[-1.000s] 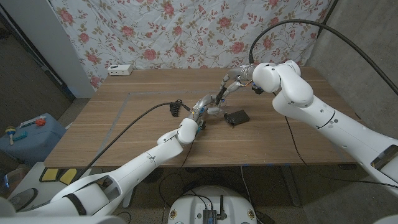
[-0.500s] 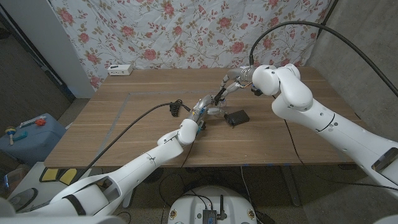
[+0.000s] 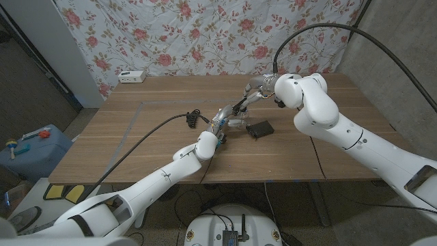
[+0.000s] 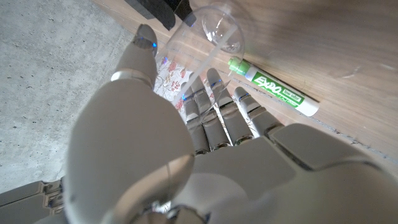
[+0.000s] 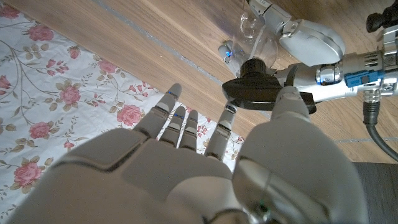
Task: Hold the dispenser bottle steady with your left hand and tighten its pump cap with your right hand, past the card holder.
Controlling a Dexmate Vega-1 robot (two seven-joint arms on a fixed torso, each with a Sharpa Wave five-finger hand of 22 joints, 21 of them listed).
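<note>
Near the middle of the desk (image 3: 136, 130), I have my left hand (image 3: 224, 117) wrapped around the clear dispenser bottle (image 4: 208, 37); in the left wrist view the fingers (image 4: 214, 109) curl against its transparent wall with the thumb on the other side, so the hand is clamped on the bottle. A green marker (image 4: 273, 87) lies on the wood just beside it.

My right hand (image 3: 254, 91) reaches in from the far side. In the right wrist view its fingers (image 5: 180, 121) are spread apart and the thumb sits right by the black pump cap (image 5: 254, 84); whether it actually touches the cap I cannot tell, but I see nothing pinched, so I judge that hand still empty.

The black card holder (image 3: 260, 128) lies on the desk just to the robot's right of the bottle, under the path of my right forearm.

My worries from here:
- The bottle is clear, smooth and looks light, so a twist on the cap could spin it inside my left grip.
- The broad pump head gives the right fingers little to bite on; they may slip off.
- Lowering the right wrist carelessly could knock the card holder.
- Squeezing harder on the left might tip the bottle onto the marker.
</note>
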